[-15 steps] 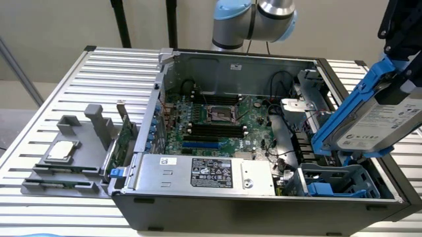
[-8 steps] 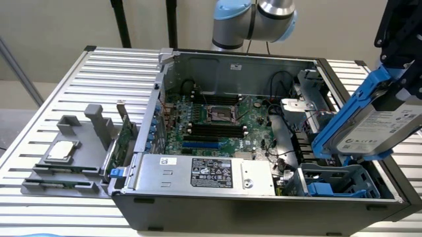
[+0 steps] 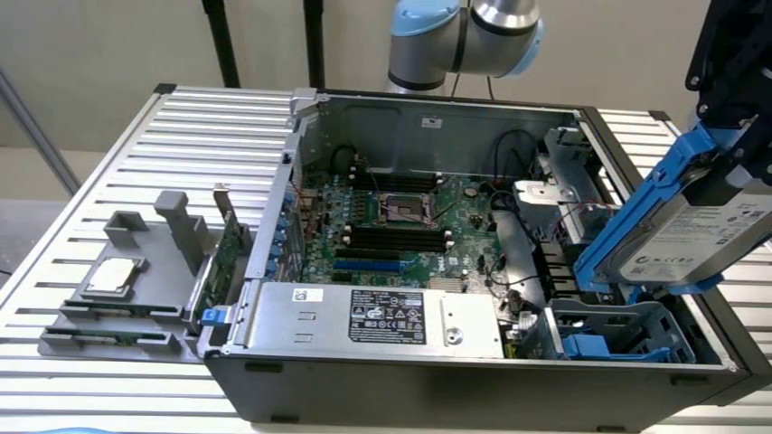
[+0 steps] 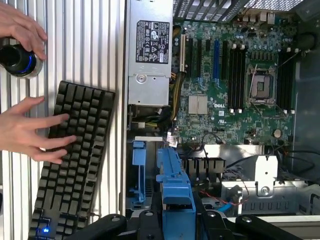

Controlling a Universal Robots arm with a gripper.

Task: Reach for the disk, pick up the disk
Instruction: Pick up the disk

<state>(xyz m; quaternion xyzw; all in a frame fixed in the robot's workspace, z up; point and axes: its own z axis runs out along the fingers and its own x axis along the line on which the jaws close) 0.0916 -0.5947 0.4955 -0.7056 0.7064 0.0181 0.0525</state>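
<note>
Slatted metal tabletop (image 3: pixel 181 117): black claw (image 4: pixel 177 220) grips blue-railed silver-grey disk (image 3: pixel 693 231), lifted clear above open computer case (image 3: pixel 483 380); pick-up step effectively complete.

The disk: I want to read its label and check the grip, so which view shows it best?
The exterior view: the disk hangs tilted above the open case, label and blue rails plain, held from above by the gripper. The wrist view gives just its blue rail edge end-on.
</note>
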